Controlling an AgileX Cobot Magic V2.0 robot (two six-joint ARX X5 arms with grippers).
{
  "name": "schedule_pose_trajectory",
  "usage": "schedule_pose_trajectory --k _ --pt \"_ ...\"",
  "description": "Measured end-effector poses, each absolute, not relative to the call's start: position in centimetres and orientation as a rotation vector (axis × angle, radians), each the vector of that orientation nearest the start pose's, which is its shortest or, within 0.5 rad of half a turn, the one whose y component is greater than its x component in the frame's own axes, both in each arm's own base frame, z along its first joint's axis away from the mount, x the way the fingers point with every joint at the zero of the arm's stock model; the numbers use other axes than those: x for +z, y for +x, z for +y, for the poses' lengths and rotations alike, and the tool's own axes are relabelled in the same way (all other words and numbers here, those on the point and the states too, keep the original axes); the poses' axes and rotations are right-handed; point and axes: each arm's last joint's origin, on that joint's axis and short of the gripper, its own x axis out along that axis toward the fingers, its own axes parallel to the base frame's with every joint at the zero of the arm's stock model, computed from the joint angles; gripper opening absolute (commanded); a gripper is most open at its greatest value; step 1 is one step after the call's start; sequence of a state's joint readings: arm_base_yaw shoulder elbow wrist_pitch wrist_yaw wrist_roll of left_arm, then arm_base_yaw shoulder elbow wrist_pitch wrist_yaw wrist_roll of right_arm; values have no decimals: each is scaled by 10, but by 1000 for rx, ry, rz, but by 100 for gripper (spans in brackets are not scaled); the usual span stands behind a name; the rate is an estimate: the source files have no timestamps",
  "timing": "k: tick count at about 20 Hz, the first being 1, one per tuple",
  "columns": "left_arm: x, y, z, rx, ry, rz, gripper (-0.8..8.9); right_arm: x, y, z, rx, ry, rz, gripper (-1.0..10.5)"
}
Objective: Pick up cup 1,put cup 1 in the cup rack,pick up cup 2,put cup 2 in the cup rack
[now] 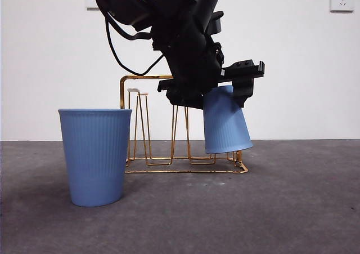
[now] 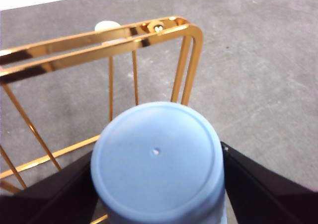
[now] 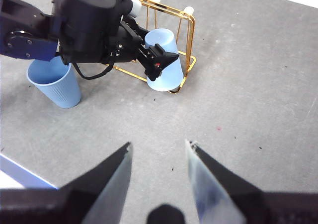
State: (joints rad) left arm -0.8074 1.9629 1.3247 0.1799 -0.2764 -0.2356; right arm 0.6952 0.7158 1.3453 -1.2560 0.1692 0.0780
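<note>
The left gripper (image 1: 225,88) is clamping its jaws on an upside-down blue cup (image 1: 225,124), one jaw on each side of the ribbed wall. From the left wrist view the cup's (image 2: 156,157) flat bottom is facing the camera, with a black jaw pressing in at either flank. In the front view the cup is hanging tilted, rim downward, over the end of the rack (image 1: 152,152) that's farthest from the other cup. Its rim is sitting low, just above the rack's wire base, and I can't tell if it's actually touching the wire or riding on a prong.

The rack is gold wire, with an arched frame and thin upright prongs, a couple of them white-tipped. It's standing on the grey table (image 1: 281,209).

The second cup (image 1: 95,155) is standing upright, mouth open, just beside the rack's other end and nearer the front camera. Nothing is touching it.

The right gripper (image 3: 159,179) is hanging well apart from all this, over bare table, jaws spread with nothing between them. From its view you're looking at the left arm (image 3: 89,23) reaching in over the rack (image 3: 184,40) with the held cup (image 3: 164,60).
</note>
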Motion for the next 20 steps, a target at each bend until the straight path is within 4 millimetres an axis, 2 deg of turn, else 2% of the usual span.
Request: schedule_pose_trajectory --k 11,20 --pt "209 304 -310 -499 79 623 441 413 50 36 493 -215 588 188" --pt "232 304 -311 -485 104 792 440 413 50 36 494 -220 587 188"
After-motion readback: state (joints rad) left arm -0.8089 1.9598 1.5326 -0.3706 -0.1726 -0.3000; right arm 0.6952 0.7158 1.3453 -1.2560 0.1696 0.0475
